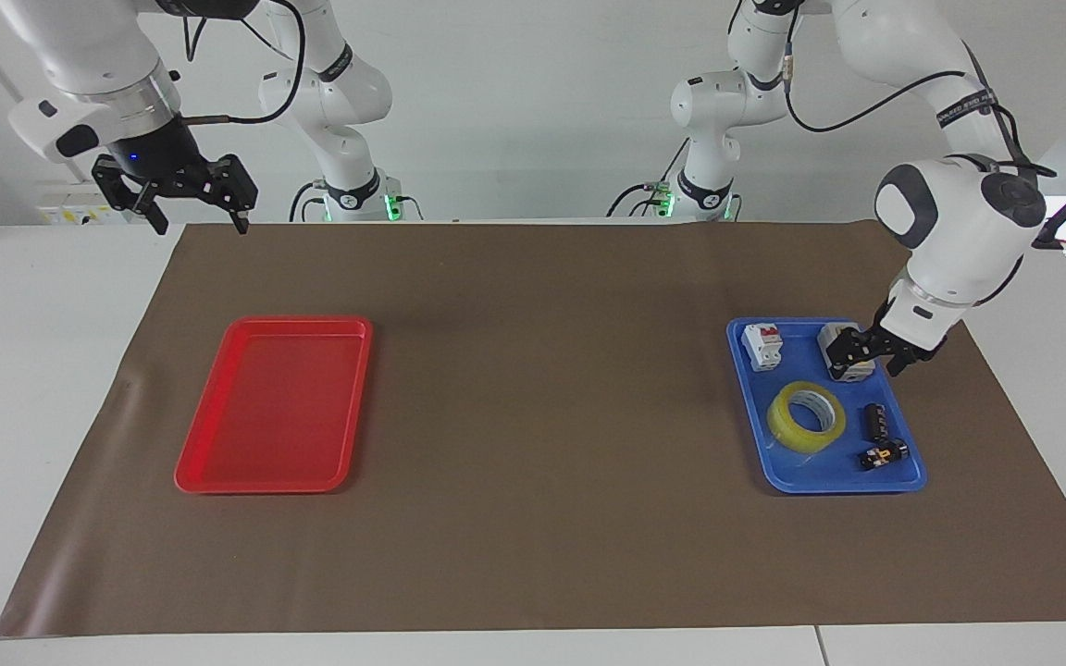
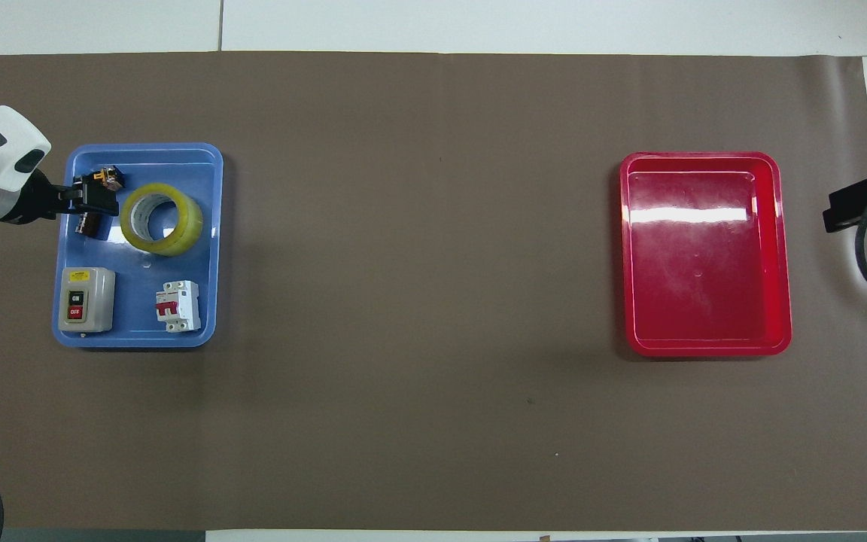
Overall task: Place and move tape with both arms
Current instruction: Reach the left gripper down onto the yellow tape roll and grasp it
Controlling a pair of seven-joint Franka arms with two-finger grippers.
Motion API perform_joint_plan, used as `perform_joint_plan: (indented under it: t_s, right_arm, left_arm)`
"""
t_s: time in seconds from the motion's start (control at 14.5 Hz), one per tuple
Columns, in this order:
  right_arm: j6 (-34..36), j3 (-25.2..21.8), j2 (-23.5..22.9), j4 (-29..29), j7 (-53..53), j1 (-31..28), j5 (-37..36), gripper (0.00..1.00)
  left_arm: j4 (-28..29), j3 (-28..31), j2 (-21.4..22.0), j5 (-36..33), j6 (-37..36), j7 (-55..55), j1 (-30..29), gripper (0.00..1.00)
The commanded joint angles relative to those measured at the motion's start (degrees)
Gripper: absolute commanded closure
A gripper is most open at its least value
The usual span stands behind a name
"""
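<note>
The yellow tape (image 1: 807, 417) lay flat in the blue tray (image 1: 797, 476) at frame right beside a switch box (image 1: 843, 351), the left gripper (image 1: 869, 356) spread-fingered above, the right gripper (image 1: 189, 194) waiting wide.

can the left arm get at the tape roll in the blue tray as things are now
Probably yes. The left gripper hangs over the blue tray, above the small black parts, with the tape lying flat and uncovered beside them. The small black parts sit close, leaving tight room there.

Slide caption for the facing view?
Left gripper above blue tray near yellow tape; right gripper waits, red tray empty.
</note>
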State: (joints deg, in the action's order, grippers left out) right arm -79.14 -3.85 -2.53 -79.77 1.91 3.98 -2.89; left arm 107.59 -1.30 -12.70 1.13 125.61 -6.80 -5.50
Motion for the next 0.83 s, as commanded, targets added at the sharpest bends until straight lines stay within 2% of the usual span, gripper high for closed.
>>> perform_joint_plan:
  t_s: [0.0,0.21,0.55,0.69,0.76]
  right_arm:
    - [-0.49,0.07,0.77,-0.83,1.35,-0.9,1.13,0.0]
    - [-0.49,0.16,0.77,-0.83,1.35,-0.9,1.13,0.0]
    - [-0.49,0.07,0.77,-0.83,1.35,-0.9,1.13,0.0]
    - [-0.49,0.07,0.77,-0.83,1.35,-0.9,1.13,0.0]
    - [-0.49,0.07,0.77,-0.83,1.35,-0.9,1.13,0.0]
  left_arm:
    - [0.08,-0.19,-2.85,-0.95,4.81,-0.5,-0.65,0.0]
    - [0.16,-0.11,-5.58,-0.95,6.75,3.62,-0.3,0.0]
    - [1.48,-0.19,-6.02,-0.95,6.58,5.12,1.01,0.0]
    - [1.31,-0.11,-6.81,-0.95,6.57,5.66,1.98,0.08]
    - [1.48,-0.19,-6.82,-0.95,6.49,5.74,1.98,0.18]
